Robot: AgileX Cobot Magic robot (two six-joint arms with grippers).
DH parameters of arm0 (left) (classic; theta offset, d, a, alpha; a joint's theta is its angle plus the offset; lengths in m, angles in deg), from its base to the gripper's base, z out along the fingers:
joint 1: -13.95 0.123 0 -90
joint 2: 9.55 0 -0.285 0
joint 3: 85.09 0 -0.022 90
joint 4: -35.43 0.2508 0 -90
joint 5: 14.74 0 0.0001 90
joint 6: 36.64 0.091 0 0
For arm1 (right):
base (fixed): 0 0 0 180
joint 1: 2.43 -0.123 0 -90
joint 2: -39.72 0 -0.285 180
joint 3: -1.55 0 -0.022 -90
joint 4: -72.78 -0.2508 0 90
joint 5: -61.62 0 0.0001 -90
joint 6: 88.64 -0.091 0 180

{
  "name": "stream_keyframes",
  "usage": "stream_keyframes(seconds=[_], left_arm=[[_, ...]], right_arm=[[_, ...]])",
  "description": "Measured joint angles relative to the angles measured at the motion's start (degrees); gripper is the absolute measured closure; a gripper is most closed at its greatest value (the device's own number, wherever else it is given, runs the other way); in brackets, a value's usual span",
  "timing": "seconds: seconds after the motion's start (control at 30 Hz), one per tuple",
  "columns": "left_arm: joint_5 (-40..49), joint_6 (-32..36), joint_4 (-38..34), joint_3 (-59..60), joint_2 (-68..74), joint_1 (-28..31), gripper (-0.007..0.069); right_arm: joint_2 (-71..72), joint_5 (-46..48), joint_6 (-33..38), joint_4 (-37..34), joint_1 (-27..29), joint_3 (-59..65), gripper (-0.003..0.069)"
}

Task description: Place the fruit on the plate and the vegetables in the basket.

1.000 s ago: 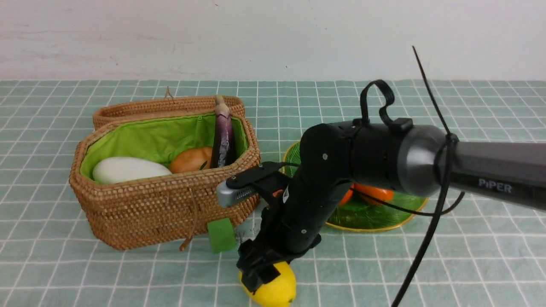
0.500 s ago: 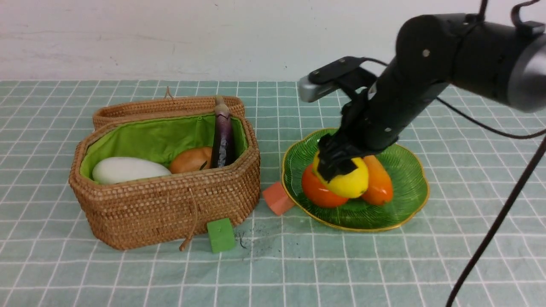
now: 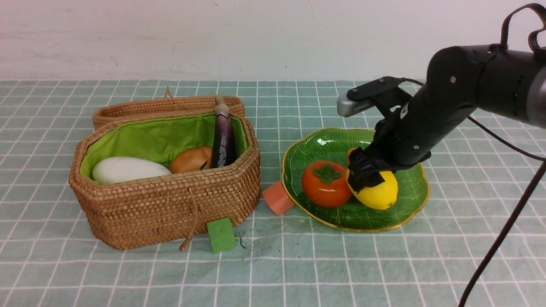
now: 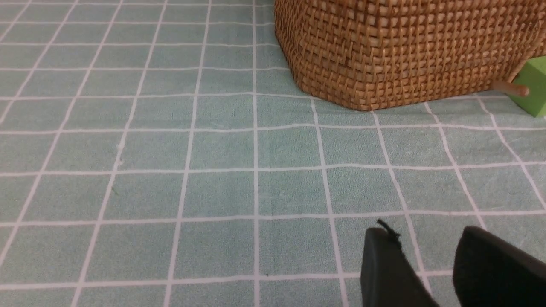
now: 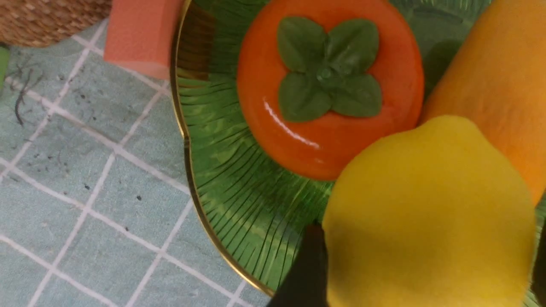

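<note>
The yellow lemon point(image 3: 377, 194) point(image 5: 426, 213) lies on the green plate point(image 3: 324, 143) point(image 5: 222, 179), next to the persimmon point(image 3: 326, 184) point(image 5: 330, 85) and the orange mango point(image 5: 503, 85). My right gripper point(image 3: 371, 181) point(image 5: 424, 260) straddles the lemon, open, with a sliver of plate showing beside one finger. The wicker basket point(image 3: 166, 209) point(image 4: 405, 47) holds the white oval point(image 3: 128, 169), the purple eggplant point(image 3: 223, 136) and a brown lump point(image 3: 190, 160). My left gripper point(image 4: 424, 234) hovers open over bare cloth near the basket, holding nothing; it is out of the front view.
A salmon cube point(image 3: 278, 198) point(image 5: 140, 34) sits between basket and plate, touching the plate's rim. A green cube point(image 3: 221, 235) point(image 4: 531, 85) stands at the basket's front by its cord. The lid point(image 3: 166, 106) leans behind the basket. A black cable point(image 3: 499, 238) hangs from my right arm.
My right arm carried the lemon from the table's front edge up and over to the plate, then lowered it beside the persimmon. Its fingers have spread wider. The left arm has not moved.
</note>
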State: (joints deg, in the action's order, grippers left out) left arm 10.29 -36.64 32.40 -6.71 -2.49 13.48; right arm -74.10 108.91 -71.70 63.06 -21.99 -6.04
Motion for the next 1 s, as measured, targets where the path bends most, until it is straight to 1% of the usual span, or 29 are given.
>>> stream_keyframes(seconds=[0.1, 0.2, 0.37, 0.4, 0.43, 0.47, 0.5, 0.53, 0.57, 0.6, 0.67, 0.7, 0.77, 1.0], left_arm=[[0.00, 0.00, 0.00, 0.00, 0.00, 0.00, 0.0386], [0.00, 0.00, 0.00, 0.00, 0.00, 0.00, 0.0386], [0.00, 0.00, 0.00, 0.00, 0.00, 0.00, 0.0386], [0.00, 0.00, 0.00, 0.00, 0.00, 0.00, 0.0386], [0.00, 0.00, 0.00, 0.00, 0.00, 0.00, 0.0386], [0.00, 0.00, 0.00, 0.00, 0.00, 0.00, 0.0386], [0.00, 0.00, 0.00, 0.00, 0.00, 0.00, 0.0386], [0.00, 0.00, 0.00, 0.00, 0.00, 0.00, 0.0386], [0.00, 0.00, 0.00, 0.00, 0.00, 0.00, 0.0386], [0.00, 0.00, 0.00, 0.00, 0.00, 0.00, 0.0386], [0.00, 0.00, 0.00, 0.00, 0.00, 0.00, 0.0386], [0.00, 0.00, 0.00, 0.00, 0.00, 0.00, 0.0386], [0.00, 0.00, 0.00, 0.00, 0.00, 0.00, 0.0386], [0.00, 0.00, 0.00, 0.00, 0.00, 0.00, 0.0386]], right_arm=[[1.20, 0.89, -0.21, 0.20, 0.00, 0.00, -0.0018], [5.56, 3.25, -1.78, 0.40, 0.00, 0.02, -0.0001], [12.79, 7.98, -6.13, 0.40, 0.00, 0.02, 0.0091], [14.88, 9.65, -7.18, 0.40, 0.00, 0.02, 0.0122], [18.75, 14.10, -8.83, 0.49, 0.00, 0.02, 0.0214], [19.18, 15.09, -9.00, 0.55, 0.00, 0.02, 0.0239], [22.47, 18.24, -10.39, 1.34, 0.00, 0.02, 0.0337], [22.86, 18.24, -10.39, 1.64, 0.00, 0.02, 0.0351], [26.08, 21.43, -11.56, 3.46, 0.00, 0.02, 0.0491], [27.65, 22.53, -11.80, 4.81, 0.00, 0.02, 0.0566], [30.10, 23.81, -12.23, 6.25, 0.07, 0.02, 0.0650], [31.31, 24.17, -12.48, 6.69, 0.07, 0.02, 0.0667], [33.24, 24.44, -12.62, 6.87, 0.07, 0.02, 0.0676], [36.87, 24.85, -12.62, 7.00, 0.07, 0.02, 0.0676]])
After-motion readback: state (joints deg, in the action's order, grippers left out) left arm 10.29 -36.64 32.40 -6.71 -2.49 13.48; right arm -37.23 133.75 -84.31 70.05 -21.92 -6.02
